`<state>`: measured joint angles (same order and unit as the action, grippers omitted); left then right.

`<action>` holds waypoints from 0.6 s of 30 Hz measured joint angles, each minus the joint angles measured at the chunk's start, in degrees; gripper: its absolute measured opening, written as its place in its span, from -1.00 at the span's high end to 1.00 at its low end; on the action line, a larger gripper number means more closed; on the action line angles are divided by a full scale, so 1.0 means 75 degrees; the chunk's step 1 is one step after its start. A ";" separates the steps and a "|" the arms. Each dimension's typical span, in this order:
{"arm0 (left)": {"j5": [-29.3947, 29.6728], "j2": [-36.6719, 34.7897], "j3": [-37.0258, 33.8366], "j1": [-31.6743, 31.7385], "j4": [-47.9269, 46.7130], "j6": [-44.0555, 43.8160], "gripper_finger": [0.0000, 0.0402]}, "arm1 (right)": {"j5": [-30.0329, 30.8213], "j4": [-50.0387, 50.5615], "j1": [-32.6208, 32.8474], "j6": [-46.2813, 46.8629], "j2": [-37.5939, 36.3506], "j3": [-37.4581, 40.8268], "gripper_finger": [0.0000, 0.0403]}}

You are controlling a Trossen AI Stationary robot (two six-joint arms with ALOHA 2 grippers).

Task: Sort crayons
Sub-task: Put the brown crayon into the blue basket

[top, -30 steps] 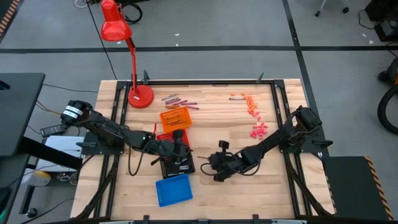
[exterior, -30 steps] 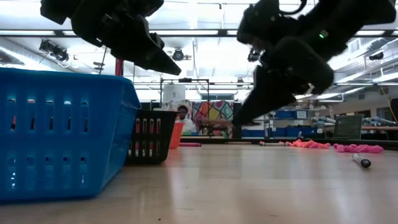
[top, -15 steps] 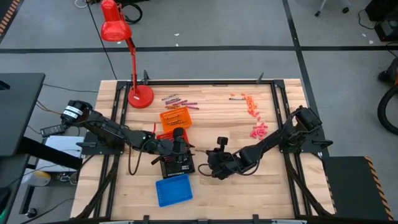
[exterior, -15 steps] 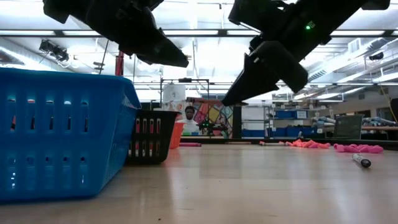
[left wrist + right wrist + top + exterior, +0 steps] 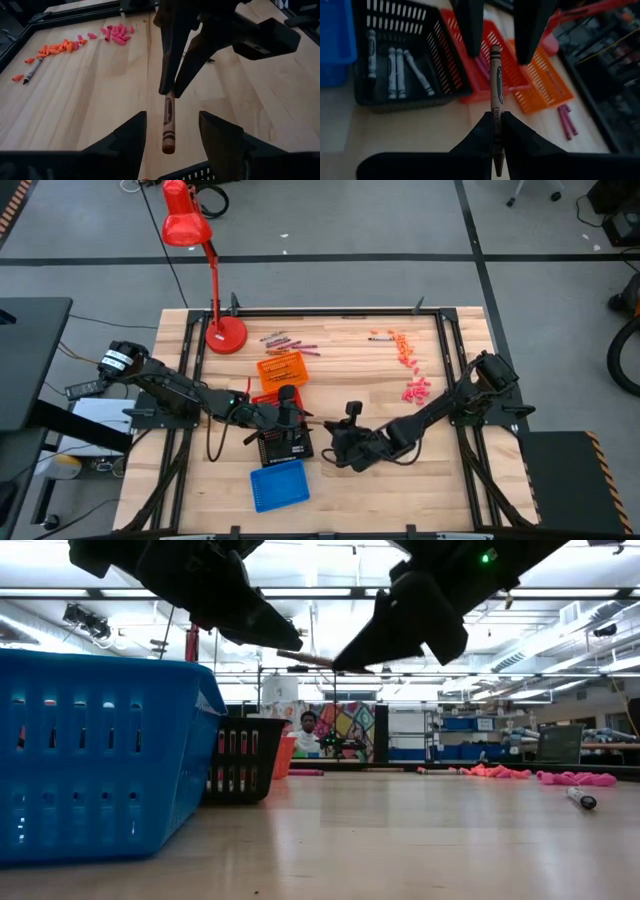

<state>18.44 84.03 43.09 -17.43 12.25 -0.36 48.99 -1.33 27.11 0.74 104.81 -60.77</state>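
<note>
Spanning a grey-floored room, wooden table (image 5: 350, 380) carries trays (image 5: 280, 425).

floor (image 5: 350, 220): grey, black tape lines | red desk lamp (image 5: 190, 230) | ceiling strip lights (image 5: 300, 595)

The right gripper (image 5: 327, 451) has carried its slim brown wax crayon (image 5: 495, 95) toward nine o'clock, between the left gripper (image 5: 171, 131)'s now-spread fingers.

So the right end effector (image 5: 497, 131) is pinching a brown crayon (image 5: 496, 95) nearly level between its two dark fingers. Its far tip sits between the other arm's spread fingers (image 5: 469, 25). Behind: a black tray (image 5: 447, 75) with white crayons (image 5: 395, 67), then red (image 5: 512, 75) and orange (image 5: 547, 90) trays on the worktop (image 5: 395, 130).
</note>
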 joint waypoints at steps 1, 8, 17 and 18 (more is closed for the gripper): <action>0.0000 0.0000 0.0000 0.0000 0.0002 -0.0013 0.03 | 0.0089 -0.0101 0.0032 -0.0129 0.0000 0.0000 0.84; 0.0000 0.0000 0.0000 0.0000 0.0000 -0.0158 0.03 | 0.0330 -0.0451 0.0126 -0.0608 -0.0006 0.0000 0.84; 0.0000 0.0000 0.0000 0.0000 0.0000 -0.0440 0.21 | 0.0327 -0.0667 0.0120 -0.0731 -0.0006 0.0000 0.84; 0.0000 0.0000 0.0000 0.0000 0.0000 -0.0446 0.26 | 0.0325 -0.0683 0.0120 -0.0730 -0.0006 0.0000 0.84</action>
<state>18.44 84.03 43.09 -17.43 12.25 -3.71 51.42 -6.45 28.01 -4.74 104.77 -60.77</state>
